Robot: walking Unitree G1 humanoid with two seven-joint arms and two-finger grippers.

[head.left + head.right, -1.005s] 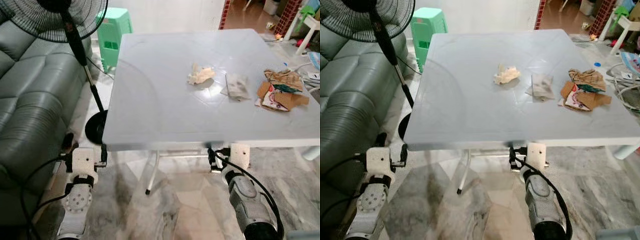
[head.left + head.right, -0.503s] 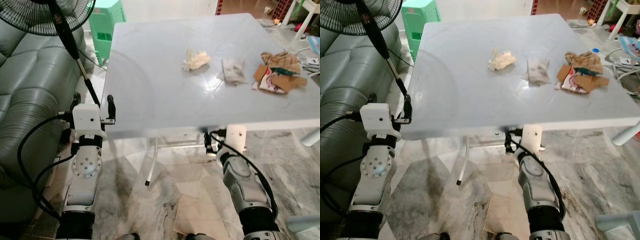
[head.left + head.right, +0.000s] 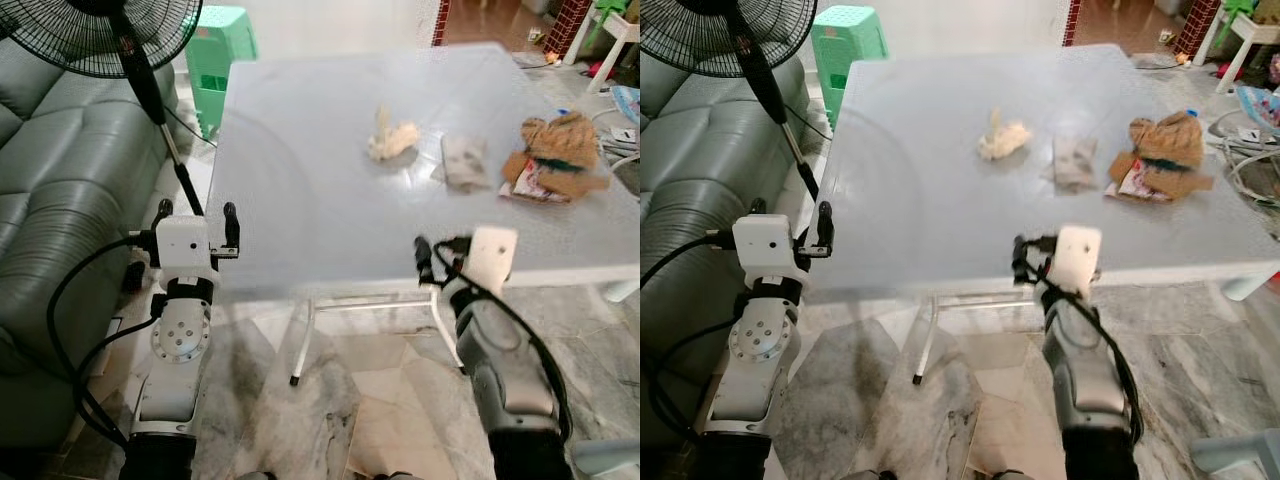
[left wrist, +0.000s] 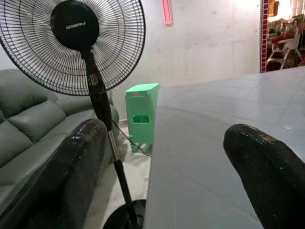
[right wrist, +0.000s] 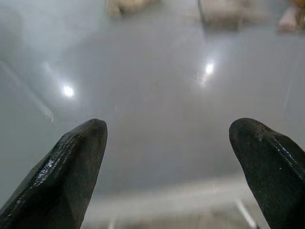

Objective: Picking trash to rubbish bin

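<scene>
On the grey table (image 3: 300, 190) lie a crumpled white tissue (image 3: 392, 138), a flat grey scrap of paper (image 3: 463, 162) and a heap of brown cardboard and wrappers (image 3: 556, 150) at the far right. My left gripper (image 3: 195, 215) is open and holds nothing. It hangs beside the table's near left corner, its fingers (image 4: 71, 167) pointing along the table's left edge. My right gripper (image 3: 437, 252) is also open and holds nothing. It hovers over the table's front edge, well short of the trash, with bare tabletop between its fingers (image 5: 66, 167).
A black standing fan (image 3: 110, 30) and its pole (image 3: 175, 150) stand just left of the table, in front of a grey-green sofa (image 3: 60, 170). A green plastic stool (image 3: 220, 45) sits behind the table's far left corner. Marble floor (image 3: 350, 400) lies underfoot.
My right gripper has risen from under the table's front edge to above the tabletop. The left gripper came up beside the near left corner. The camera has shifted.
</scene>
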